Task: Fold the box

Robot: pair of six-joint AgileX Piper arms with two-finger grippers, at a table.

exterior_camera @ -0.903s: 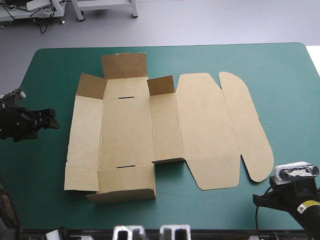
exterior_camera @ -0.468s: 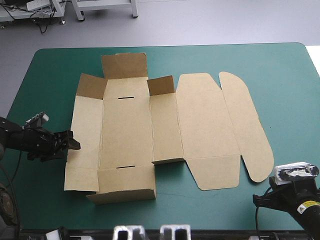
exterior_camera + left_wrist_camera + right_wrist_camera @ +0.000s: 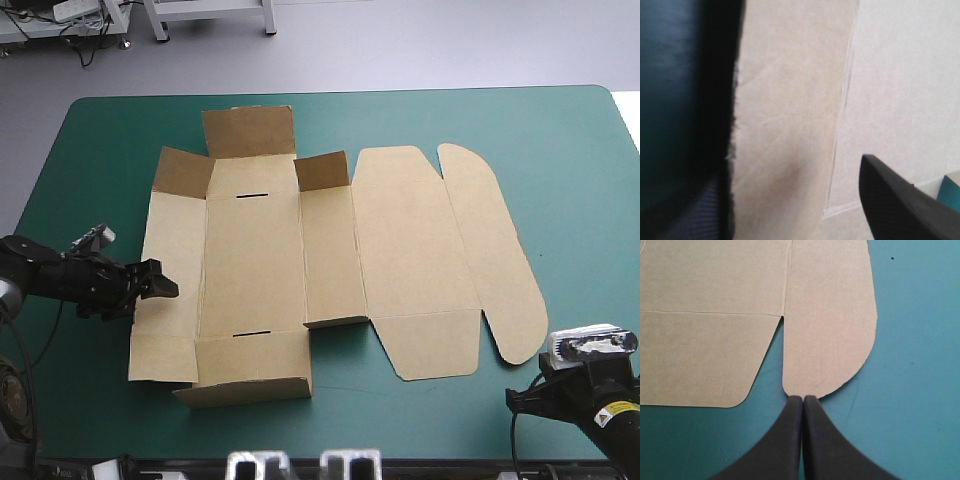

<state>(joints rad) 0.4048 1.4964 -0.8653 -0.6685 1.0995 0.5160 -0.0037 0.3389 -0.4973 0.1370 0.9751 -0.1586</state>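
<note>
High view: L hand wide at box edge; R hand tips together, empty.

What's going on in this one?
The brown box lies mostly flat on the teal-green table, a few end flaps raised. The left gripper is at its left side panel, jaws open, nothing gripped yet. The right gripper sits, jaws shut, just short of the rounded lid flap's near end.

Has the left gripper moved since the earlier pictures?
Yes. The left gripper has travelled across the teal-green cover toward the box and now reaches its left edge. The box itself has not shifted.
</note>
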